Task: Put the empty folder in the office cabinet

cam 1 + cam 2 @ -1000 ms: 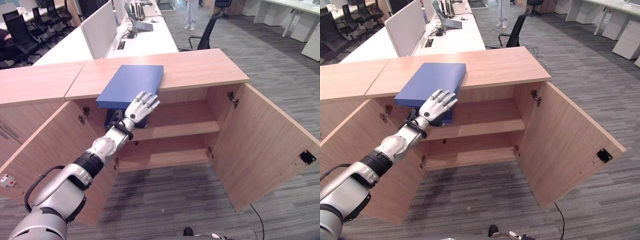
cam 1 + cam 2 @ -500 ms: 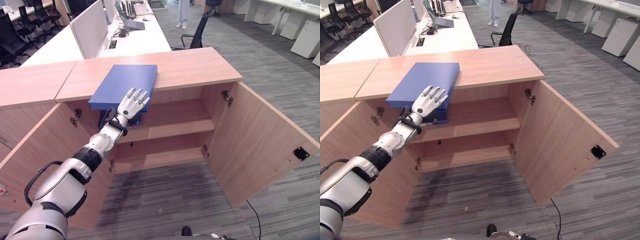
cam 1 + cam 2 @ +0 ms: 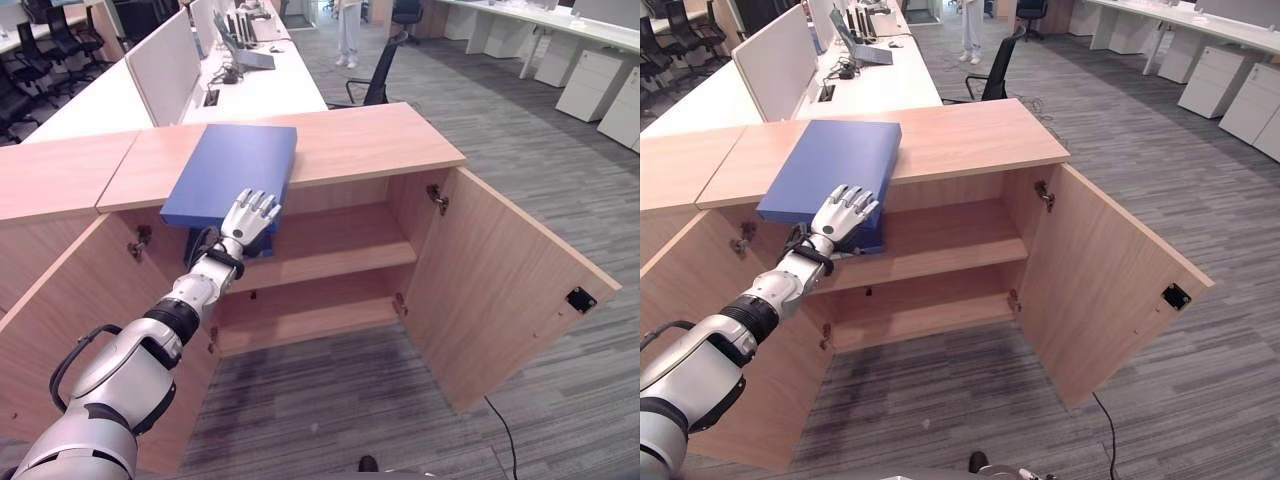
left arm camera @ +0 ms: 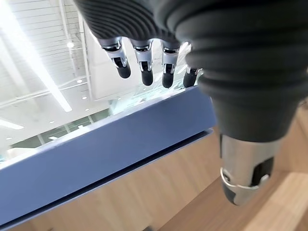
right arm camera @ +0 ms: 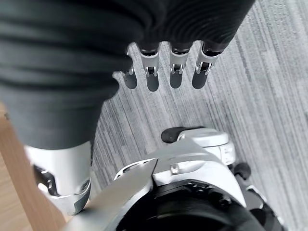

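A long wooden counter (image 3: 380, 140) crosses the upper middle of the frame, forming the top of an office cabinet (image 3: 330, 250) whose two doors stand swung open; the right door (image 3: 510, 290) angles out toward the lower right over grey striped carpet (image 3: 330, 410). Inside, two wooden shelves (image 3: 340, 255) run across the centre. Behind the counter, in the upper left, white desks (image 3: 255, 85) with a divider panel (image 3: 165, 65) and black office chairs (image 3: 380, 80) fill the room, and a person's legs (image 3: 347, 30) show at the top edge. The blue folder (image 3: 235, 170) lies flat on the counter left of centre, its near end overhanging the front edge above the open cabinet; it looks thick, plain and closed. The left hand (image 3: 250, 218) reaches up from the lower left, fingers straight and spread against the folder's overhanging end, apparently not curled round it, though the contact is hard to judge. The right hand (image 5: 159, 72) hangs with relaxed fingers above the carpet, holding nothing.
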